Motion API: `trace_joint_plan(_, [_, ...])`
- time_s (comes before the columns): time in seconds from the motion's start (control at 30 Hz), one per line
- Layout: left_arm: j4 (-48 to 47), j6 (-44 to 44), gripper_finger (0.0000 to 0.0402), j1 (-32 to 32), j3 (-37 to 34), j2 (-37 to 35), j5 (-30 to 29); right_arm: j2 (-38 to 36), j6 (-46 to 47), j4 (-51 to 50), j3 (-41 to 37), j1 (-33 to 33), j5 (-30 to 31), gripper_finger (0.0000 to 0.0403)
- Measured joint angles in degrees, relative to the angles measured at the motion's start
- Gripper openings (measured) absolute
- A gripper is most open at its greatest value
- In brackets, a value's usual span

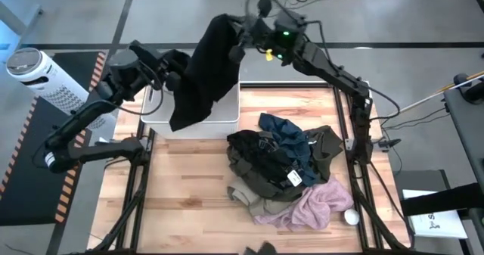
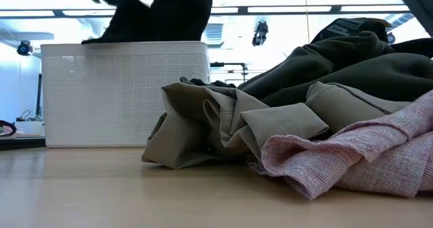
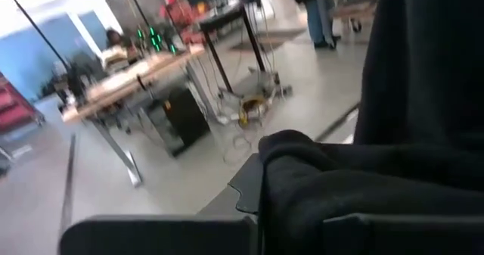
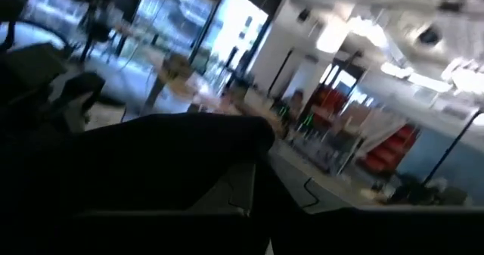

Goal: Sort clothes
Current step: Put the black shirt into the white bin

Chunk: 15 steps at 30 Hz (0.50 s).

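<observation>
Both arms are up over the white basket (image 1: 227,111), which sits at about 11 o'clock on the bench (image 1: 189,187). Between them hangs a black garment (image 1: 206,73), stretched out and draping down across the basket's top. The left gripper (image 1: 178,67) is clenched on the garment's edge at the 9 o'clock side, and the right gripper (image 1: 236,37) is clenched on the upper corner at around 1 o'clock from it. In the left wrist view the black cloth (image 3: 363,187) bunches right at the fingers and fills most of that side. The right wrist view is much the same, dark fabric (image 4: 151,172) piled in front of the gripper.

The rest of the clothes are in a heap (image 1: 283,168) around the centre of the bench, toward 4 o'clock from the basket. There's a navy piece (image 1: 287,134) on top at the far side, olive-khaki stuff (image 1: 257,164) in the middle with a small white label (image 1: 293,178), a beige bit (image 1: 249,202) at the near edge, and a pink one (image 1: 310,206) at about 5 o'clock. A little white ball (image 1: 352,217) lies just beside the pink one. From the low view the beige (image 2: 216,130) and pink (image 2: 352,160) pieces lie crumpled on the wood with the olive (image 2: 352,65) mounded behind them, and the basket (image 2: 122,93) stands behind, black fabric (image 2: 162,11) dangling over it.
</observation>
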Motion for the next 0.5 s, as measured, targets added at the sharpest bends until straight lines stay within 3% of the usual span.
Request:
trace_joint_plan(0.17, [0.01,-1.42,0.0,4.65,-6.32,-1.18,4.83,3.37,0.04,-4.87,0.0,-1.46,-0.6,0.0])
trace_joint_plan(0.33, [-0.08,-1.43,0.0,6.57,-10.38,-1.52,5.05,5.22,0.68,-10.47,0.0,-1.95,-1.02,0.0003])
trace_joint_plan(0.5, [0.03,-0.86,0.0015,6.59,-10.85,-0.94,5.05,5.72,1.18,-13.29,0.0,-1.84,-1.11,0.0045])
